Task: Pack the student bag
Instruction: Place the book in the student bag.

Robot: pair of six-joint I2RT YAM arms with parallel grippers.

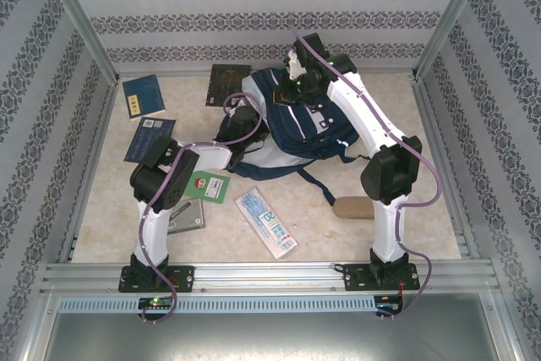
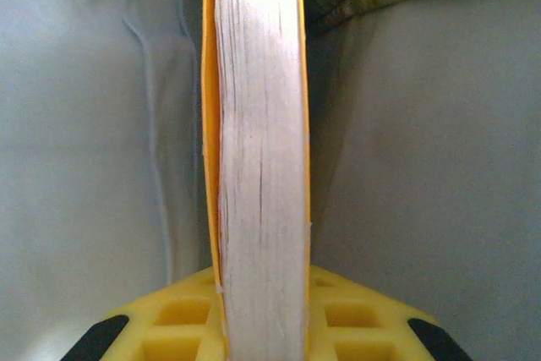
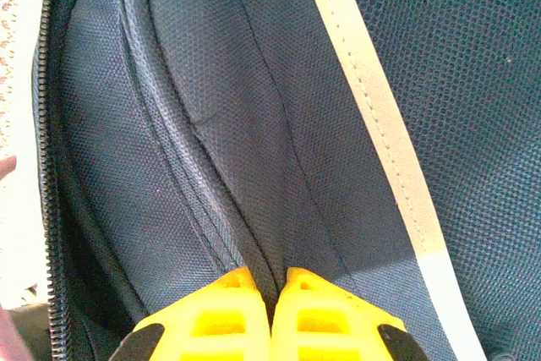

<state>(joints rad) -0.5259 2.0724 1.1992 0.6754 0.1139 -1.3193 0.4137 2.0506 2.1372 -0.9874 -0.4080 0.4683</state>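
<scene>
Navy-blue and crumpled: found the student bag (image 1: pixel 296 128) lying at the far middle of the desk (image 1: pixel 330 243), with dark straps trailing toward the near side. Saw the left pincer (image 2: pixel 264 289) clamped on a yellow-covered book (image 2: pixel 262 124), held edge-on, white pages toward the wrist camera, pale grey fabric close on both sides. From above, placed that pincer against the bag's left side, by pale lining; could not judge the book's depth inside. Saw the right pincer (image 3: pixel 272 281) pressed together on a fold of the bag's navy weave, between a zip (image 3: pixel 46 166) and a white stripe (image 3: pixel 372 107).

Counted loose things on the pale, mottled desk: a blue booklet (image 1: pixel 144 95) at far left, a second blue booklet (image 1: pixel 150 137) just nearer, a dark patterned book (image 1: pixel 228 86) beside the bag's far left corner, a green card (image 1: pixel 207 185) by the left arm, a grey flat item (image 1: pixel 188 217) just beside it, a white-and-blue packet (image 1: pixel 266 221) near the middle, a tan pouch (image 1: pixel 355 207) close to the right arm. Noted striped, patterned wallpaper (image 1: pixel 254 23) on three sides and aluminium rails (image 1: pixel 270 272) along the near edge.
</scene>
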